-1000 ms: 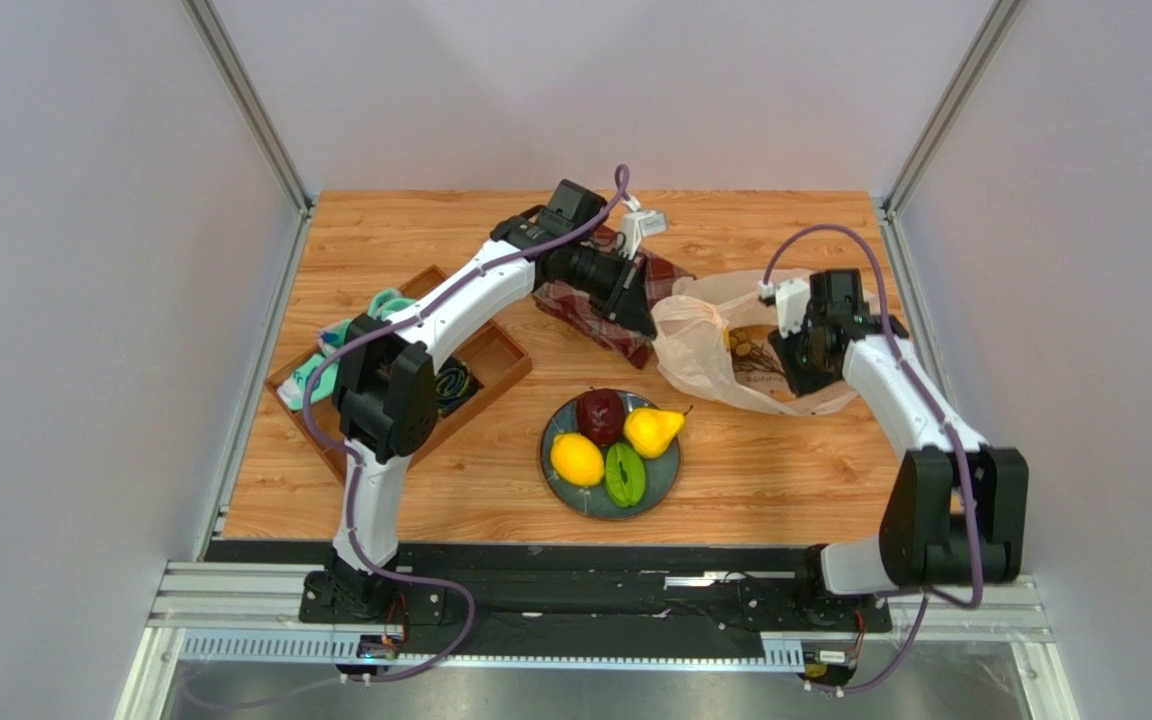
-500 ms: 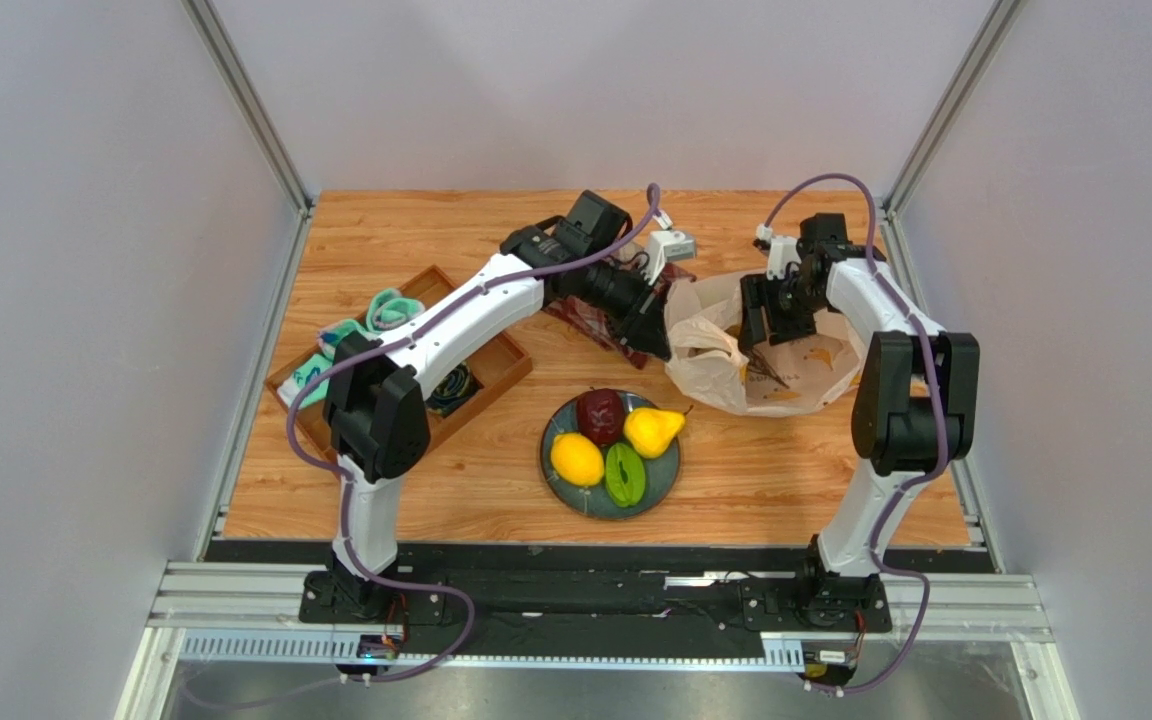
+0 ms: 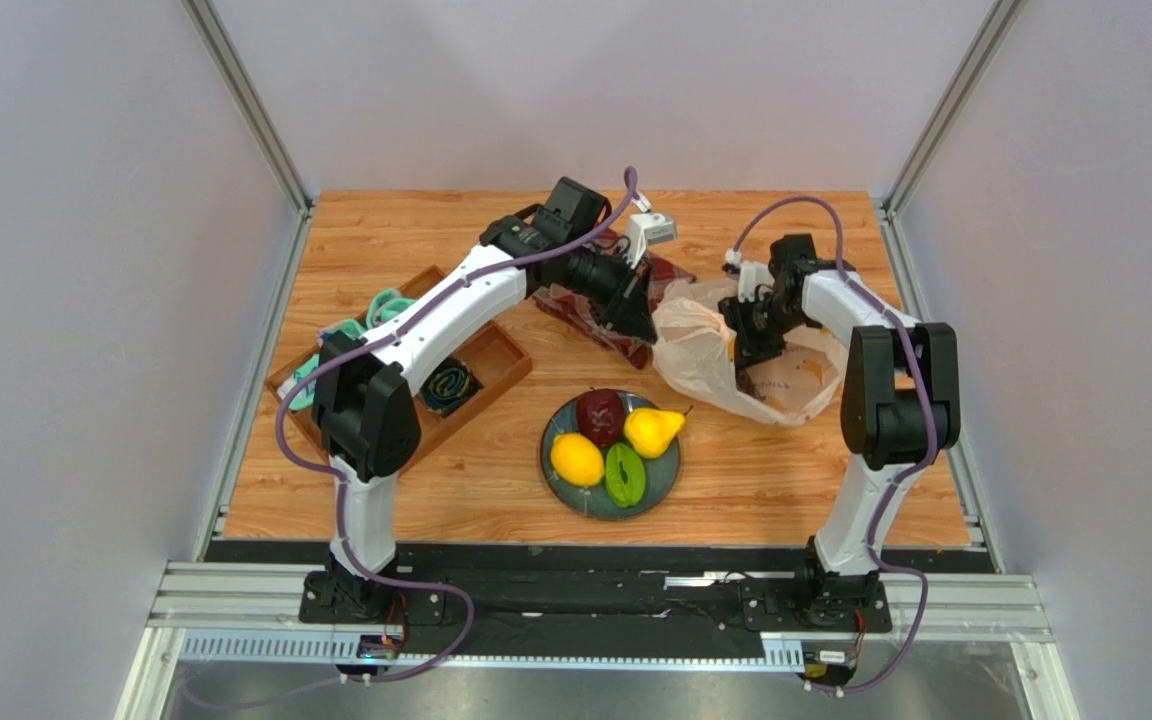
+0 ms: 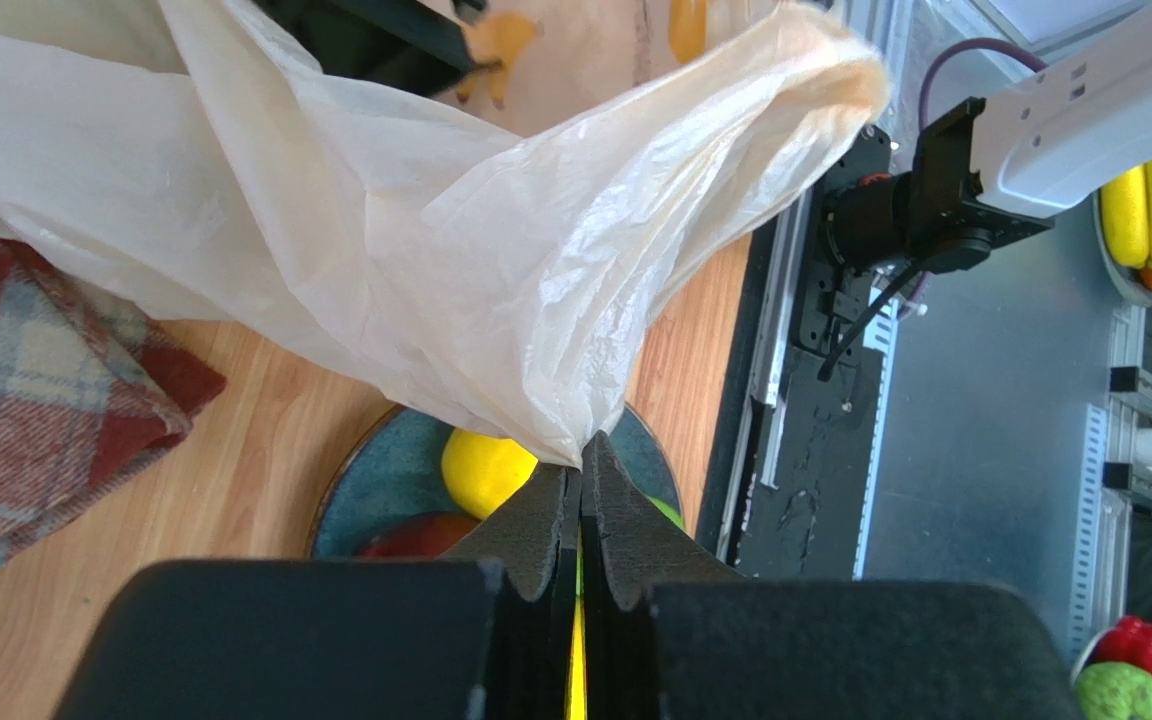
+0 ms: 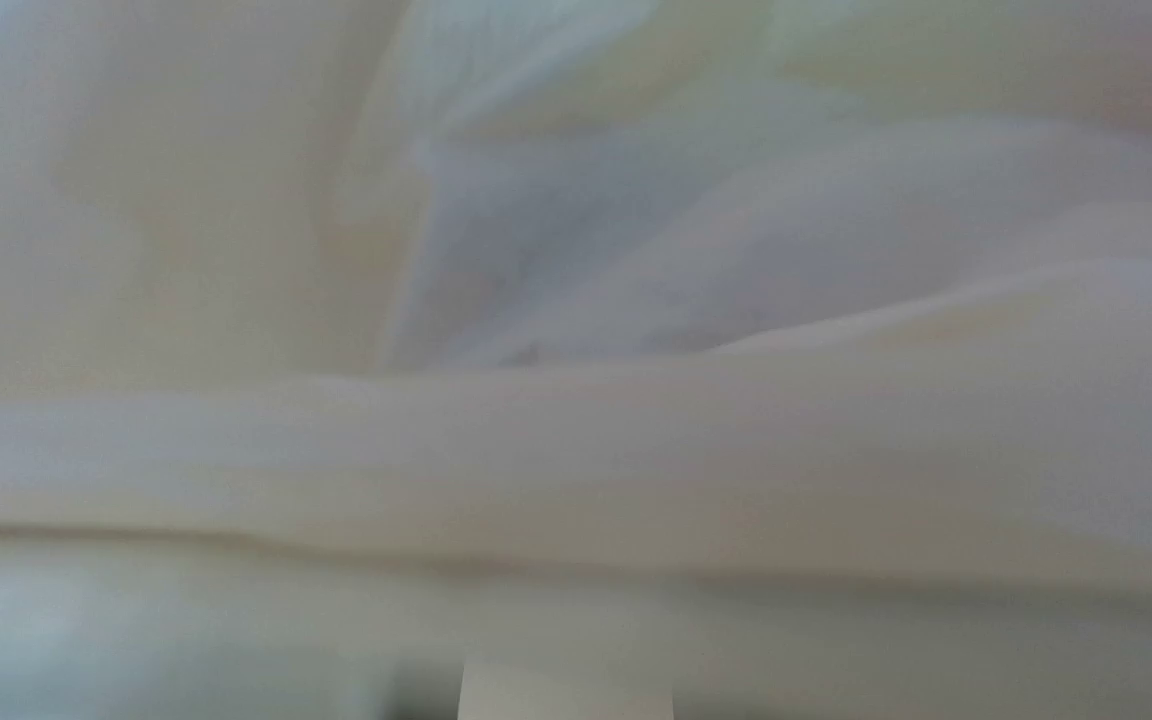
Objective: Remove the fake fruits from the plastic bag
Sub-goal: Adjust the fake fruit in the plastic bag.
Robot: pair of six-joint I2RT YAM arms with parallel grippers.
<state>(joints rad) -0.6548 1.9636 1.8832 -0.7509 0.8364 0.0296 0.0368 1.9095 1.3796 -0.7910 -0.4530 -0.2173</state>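
Bag [image 3: 781,396] lies on the worktop [image 3: 432,480] beyond the plate [image 3: 666,471], off its far-right side. Its long axis runs sideways, away from the cloth [image 3: 585,318]. Four fruits sit on the plate: lemon [image 3: 578,459], dark red one [image 3: 600,414], yellow pear shape [image 3: 653,431], green piece [image 3: 624,474]. Anything left to fetch is inside the film. The top view shows a faint orange smudge through it, too vague to name.

Left claw [image 4: 585,450]: fingers pressed together on a pinch of the bag's film, just beyond the plate's far edge. Its wrist view looks past the pinch onto the yellow pear shape and the plate rim. My read: that pinch holds the mouth up and drawn toward the plate.

Right claw [image 3: 749,323]: down in the bag's mouth, on the side nearer the plate. Its wrist view is nothing but blurred film, so you cannot tell whether the fingers are spread or closed, or whether they hold anything.

Relation that matters: any remaining fruit lies by the right claw's fingers, in the part of the bag nearer the plate. The right arm is the nearer one. You would reach along the bag's long axis, not across it, with the left claw's pinch taut. Risk, as I judge it: the fingers catch thin film instead of fruit.
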